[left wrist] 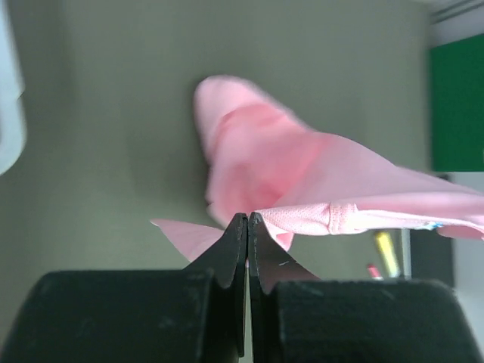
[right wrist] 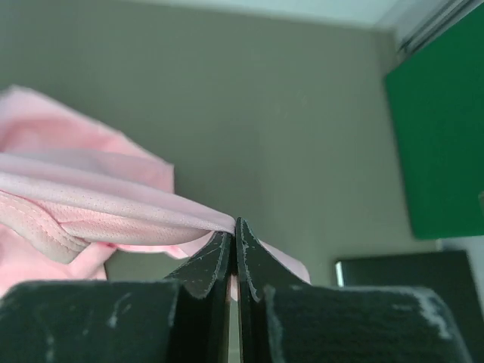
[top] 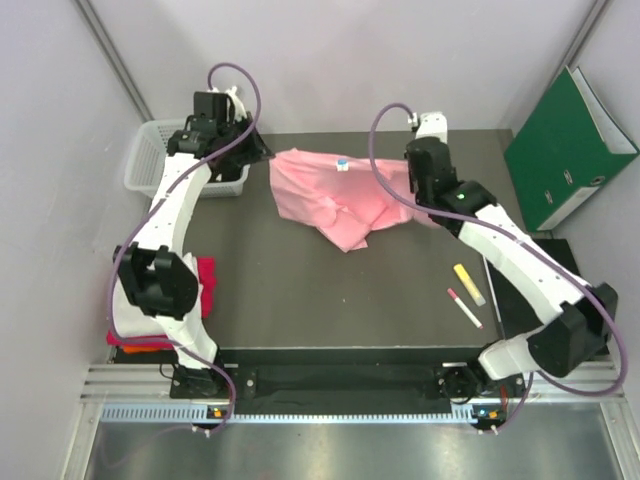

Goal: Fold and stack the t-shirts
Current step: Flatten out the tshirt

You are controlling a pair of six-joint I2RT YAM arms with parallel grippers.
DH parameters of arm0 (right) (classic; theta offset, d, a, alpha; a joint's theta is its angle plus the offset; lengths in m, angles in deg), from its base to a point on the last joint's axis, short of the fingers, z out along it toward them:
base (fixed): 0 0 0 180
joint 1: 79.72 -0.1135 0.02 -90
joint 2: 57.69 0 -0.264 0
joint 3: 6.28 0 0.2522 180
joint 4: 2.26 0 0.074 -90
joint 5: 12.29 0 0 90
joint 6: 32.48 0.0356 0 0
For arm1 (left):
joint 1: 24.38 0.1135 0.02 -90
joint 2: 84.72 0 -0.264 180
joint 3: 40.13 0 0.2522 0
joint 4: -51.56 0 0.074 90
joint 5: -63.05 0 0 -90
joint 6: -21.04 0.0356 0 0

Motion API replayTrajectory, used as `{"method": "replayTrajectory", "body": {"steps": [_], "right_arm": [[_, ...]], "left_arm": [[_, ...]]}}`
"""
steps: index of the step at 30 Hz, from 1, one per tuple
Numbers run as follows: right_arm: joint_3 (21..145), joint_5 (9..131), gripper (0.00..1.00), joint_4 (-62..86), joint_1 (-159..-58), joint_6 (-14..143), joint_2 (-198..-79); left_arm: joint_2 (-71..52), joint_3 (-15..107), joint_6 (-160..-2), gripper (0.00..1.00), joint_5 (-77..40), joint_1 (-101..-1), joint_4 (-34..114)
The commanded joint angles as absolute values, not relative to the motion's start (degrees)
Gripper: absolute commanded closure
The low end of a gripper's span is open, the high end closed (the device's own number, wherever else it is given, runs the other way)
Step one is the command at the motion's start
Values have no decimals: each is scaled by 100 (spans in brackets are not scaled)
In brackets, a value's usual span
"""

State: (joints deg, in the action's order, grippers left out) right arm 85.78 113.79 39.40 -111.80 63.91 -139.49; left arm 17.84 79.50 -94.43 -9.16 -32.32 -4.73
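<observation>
Top external view is showing the light pink t-shirt (top: 320, 195) held up off the table toward twelve o'clock, stretched between both arms. The left gripper (left wrist: 247, 219) is pinching its edge at nine o'clock, jaws closed on cloth. The right gripper (right wrist: 235, 223) is clamping the three o'clock edge likewise. A pile of other shirts (top: 207, 272) is sitting at eight o'clock, so stacking looks partly done. This shirt is awaiting spreading, folding and stacking.

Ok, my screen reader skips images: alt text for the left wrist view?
The shut left tool pinches a seamed edge of the light pink t-shirt, which runs off right above the grey table. A green binder shows far right.
</observation>
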Motion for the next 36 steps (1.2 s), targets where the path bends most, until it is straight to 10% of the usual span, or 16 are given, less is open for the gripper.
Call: {"method": "replayTrajectory", "body": {"steps": [1,3,4,5,8,27,36], "right_arm": [[8904,12446,100,3883,-11102,5796,-13409],[9000,12763,100,3883,-11005,5805,-13232],[9027,12824,100,3848,-10961,5596,-13049],[9088,12982,100,3848,-10848,5533,-12960],[9272,13194,100,3717,-10549,5173,-12705],[12471,13520,100,1616,-11188,2272,-14512],[12999,12607,100,2414,-12015,3464,-15646]], "left_arm": [[1257,8288,-9656,100,-121,-3368,562],[1275,8402,-9682,99,55,-3588,641],[1275,8437,-9682,81,109,-3624,651],[1275,8429,-9752,39,135,-3633,677],[1178,8324,-9657,1,-39,-3625,712],[880,7901,-8935,1,-1182,-2975,-193],[651,7673,-8891,1,-1385,-2711,-316]]}}
